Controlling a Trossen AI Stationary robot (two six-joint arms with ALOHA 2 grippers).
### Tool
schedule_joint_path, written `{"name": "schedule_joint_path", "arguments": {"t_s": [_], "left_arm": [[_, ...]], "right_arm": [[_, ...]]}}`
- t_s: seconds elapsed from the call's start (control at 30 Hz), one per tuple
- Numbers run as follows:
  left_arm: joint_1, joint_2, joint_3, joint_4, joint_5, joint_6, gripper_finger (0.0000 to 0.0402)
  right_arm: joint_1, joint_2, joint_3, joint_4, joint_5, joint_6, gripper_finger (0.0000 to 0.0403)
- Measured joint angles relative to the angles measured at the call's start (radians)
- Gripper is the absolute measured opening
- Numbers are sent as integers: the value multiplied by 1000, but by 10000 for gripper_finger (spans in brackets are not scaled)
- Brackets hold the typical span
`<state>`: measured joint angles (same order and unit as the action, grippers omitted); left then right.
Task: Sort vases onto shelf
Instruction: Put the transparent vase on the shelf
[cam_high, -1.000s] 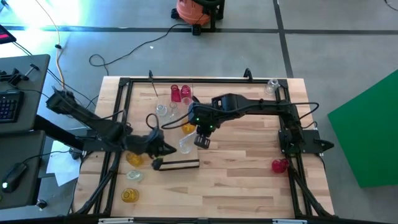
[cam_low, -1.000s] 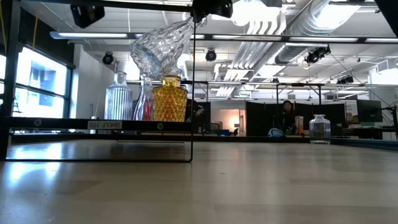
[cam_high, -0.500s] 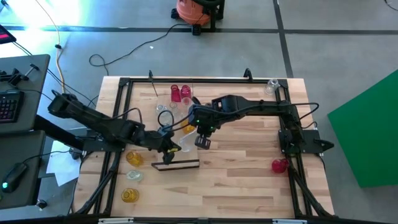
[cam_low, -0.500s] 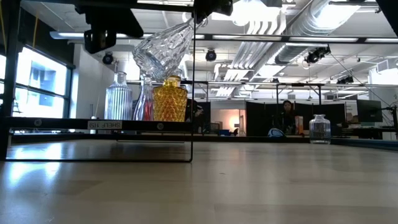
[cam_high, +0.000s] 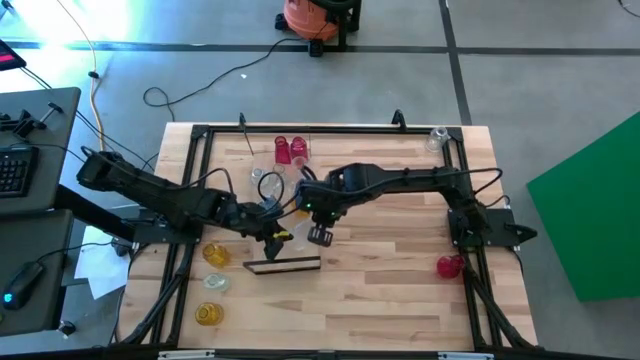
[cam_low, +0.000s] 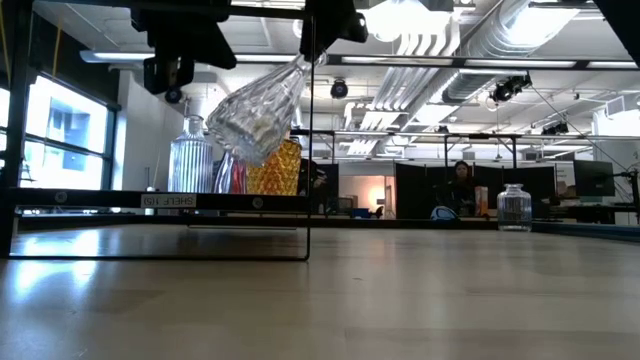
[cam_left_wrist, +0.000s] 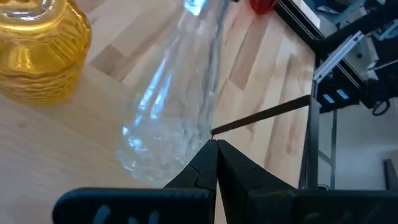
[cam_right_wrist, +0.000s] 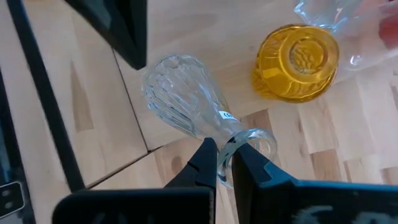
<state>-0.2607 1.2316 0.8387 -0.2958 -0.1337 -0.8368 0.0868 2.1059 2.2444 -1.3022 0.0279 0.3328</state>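
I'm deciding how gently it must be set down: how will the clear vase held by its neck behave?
The clear vase looks like ribbed glass, so probably rigid, slippery and breakable. The right gripper pinches only its narrow neck while it hangs tilted, so it may swing or slip. Its bulbous body would likely roll if laid down.

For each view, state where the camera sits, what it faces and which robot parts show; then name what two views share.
High view: overhead, facing down on the table; both arms show.
Low view: tabletop height, facing level toward the shelf; arms enter from above.
Left wrist view: on the left arm, past the left gripper, jaws shut.
Right wrist view: on the right arm; right gripper pinches the clear vase.
Shared: both wrist views show it and an amber vase.
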Motion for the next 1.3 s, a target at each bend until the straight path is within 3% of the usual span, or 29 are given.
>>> {"name": "schedule_joint_path", "arguments": {"t_s": [0.43,0.63,1.3], "left_arm": [[65,0,0,-12,42,12,0],[93,21,0,-89,52,19,0],[91,129,0,8,110,20,0]], "right_arm": [[-2,0,0,1,122,71,0],[1,0,-1,1,92,83,0],[19,11,-2,6,29,89,1]]}}
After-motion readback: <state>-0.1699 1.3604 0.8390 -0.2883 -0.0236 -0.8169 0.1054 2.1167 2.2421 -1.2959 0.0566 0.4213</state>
